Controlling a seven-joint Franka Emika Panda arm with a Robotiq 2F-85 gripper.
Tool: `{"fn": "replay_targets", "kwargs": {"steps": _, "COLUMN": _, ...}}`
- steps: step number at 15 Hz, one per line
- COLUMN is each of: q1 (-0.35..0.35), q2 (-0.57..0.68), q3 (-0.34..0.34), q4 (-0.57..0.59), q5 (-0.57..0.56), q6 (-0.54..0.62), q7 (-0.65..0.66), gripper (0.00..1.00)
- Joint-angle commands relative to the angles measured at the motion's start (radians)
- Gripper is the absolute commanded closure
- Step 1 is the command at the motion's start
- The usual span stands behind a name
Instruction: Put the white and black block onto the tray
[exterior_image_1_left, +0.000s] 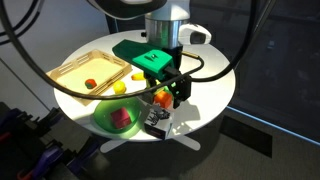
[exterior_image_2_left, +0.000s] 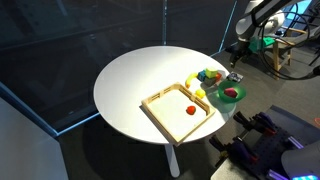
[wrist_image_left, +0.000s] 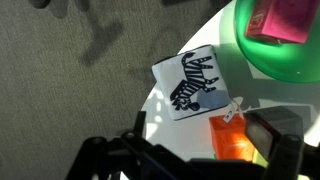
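Note:
The white and black block, with a zebra pattern, lies flat near the table's edge in the wrist view and in an exterior view. My gripper is open and well above the table, just short of the block. An orange cube sits below its fingers, nearer to the right finger. In an exterior view the gripper hangs over the orange cube. The light wooden tray lies on the far side of the cubes from the block. It also shows in an exterior view.
A round green bowl holding a dark red cube stands beside the block; it shows in the wrist view. The tray holds a red item. The table's edge is right beside the block.

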Motion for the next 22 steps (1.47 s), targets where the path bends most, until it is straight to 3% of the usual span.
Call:
{"fn": "replay_targets", "kwargs": {"steps": 1, "q1": -0.042, "q2": 0.057, "q3": 0.034, "q4": 0.042, "q5": 0.014, "q6": 0.025, "q7": -0.079, "gripper": 0.00}}
{"fn": "replay_targets", "kwargs": {"steps": 11, "q1": -0.073, "q2": 0.095, "q3": 0.075, "q4": 0.023, "q5": -0.011, "q6": 0.100, "q7": -0.237, "gripper": 0.00}}
{"fn": "replay_targets", "kwargs": {"steps": 22, "q1": -0.085, "q2": 0.115, "q3": 0.079, "q4": -0.011, "q5": -0.020, "q6": 0.157, "q7": -0.273, "gripper": 0.00}}
